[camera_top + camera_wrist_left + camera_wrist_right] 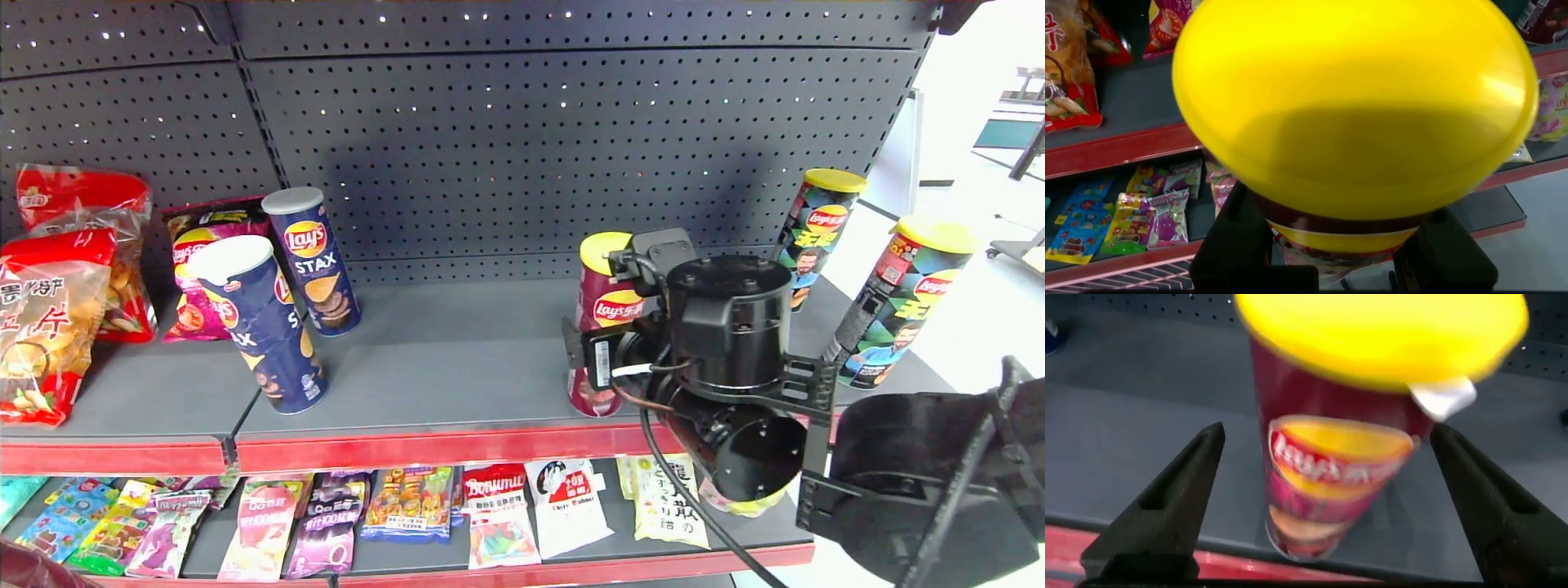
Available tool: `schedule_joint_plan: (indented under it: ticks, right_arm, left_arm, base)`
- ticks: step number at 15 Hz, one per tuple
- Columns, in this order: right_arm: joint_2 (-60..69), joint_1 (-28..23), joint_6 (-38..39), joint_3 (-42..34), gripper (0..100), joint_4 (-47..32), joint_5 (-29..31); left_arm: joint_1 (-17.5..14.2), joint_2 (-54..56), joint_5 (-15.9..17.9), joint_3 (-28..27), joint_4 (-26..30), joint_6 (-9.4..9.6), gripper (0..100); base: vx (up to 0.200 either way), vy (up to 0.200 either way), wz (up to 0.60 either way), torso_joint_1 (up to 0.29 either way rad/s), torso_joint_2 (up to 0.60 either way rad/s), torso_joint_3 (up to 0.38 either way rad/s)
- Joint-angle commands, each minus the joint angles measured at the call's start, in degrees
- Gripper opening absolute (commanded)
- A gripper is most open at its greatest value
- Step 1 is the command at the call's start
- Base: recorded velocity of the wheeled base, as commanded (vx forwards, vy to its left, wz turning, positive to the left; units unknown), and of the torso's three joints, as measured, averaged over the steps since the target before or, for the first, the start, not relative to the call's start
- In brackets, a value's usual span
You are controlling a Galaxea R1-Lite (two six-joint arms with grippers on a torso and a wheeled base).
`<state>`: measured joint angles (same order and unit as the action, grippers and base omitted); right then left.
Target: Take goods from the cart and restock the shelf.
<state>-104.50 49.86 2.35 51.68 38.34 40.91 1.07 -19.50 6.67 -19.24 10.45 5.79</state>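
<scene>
On the upper grey metal shelf (pixel 457 359) with its red front edge, a maroon cardboard tube of crisps with a yellow plastic lid (pixel 602 302) stands upright near the front, right of the middle. The right gripper (pixel 1327 437) is at it, its black fingers (pixel 1159 514) spread wide to either side and not gripping the tube. From the head view the arm's bulky black wrist covers much of the tube.

The left gripper (pixel 1343 245) is out in front of the shelving, pinching a second maroon tube with a yellow lid (pixel 1355 98) between its fingers.

Well off to the standing tube's right are two green-and-black tubes with yellow lids, one by the back wall (pixel 820 224) and one nearer the front (pixel 902 302). To its left is a bare stretch of shelf. Beyond that are a dark blue tube leaning at the front (pixel 261 327), another blue tube behind it (pixel 314 261), a purple crisp bag (pixel 196 278) and red snack bags (pixel 57 310) at the far left.

A dark perforated metal panel (pixel 531 147) backs the shelf. Flat sweet packets (pixel 408 502) line the shelf below.
</scene>
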Motion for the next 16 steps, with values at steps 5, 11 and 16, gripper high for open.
schedule_joint_plan:
  ticks: [5,11,16]
  right_arm:
    - [11.0,4.5,0.3,-11.2,100,0.2,-0.1]
    - [35.2,-15.4,-4.4,-28.8,100,0.2,-19.9]
    - [63.4,-46.9,-9.9,-43.2,100,-9.5,-40.7]
  left_arm:
    - [0.1,-0.2,0.0,0.0,0.0,0.01,0]
    - [0.1,-2.2,3.7,-0.3,-0.2,0.01,0]
    - [0.2,-9.5,10.6,-5.2,-0.7,0.27,0]
  base:
    - [0.0,0.0,0.0,0.0,0.0,0.0]
    - [0.0,0.0,0.0,0.0,0.0,0.0]
    - [0.0,0.0,0.0,0.0,0.0,0.0]
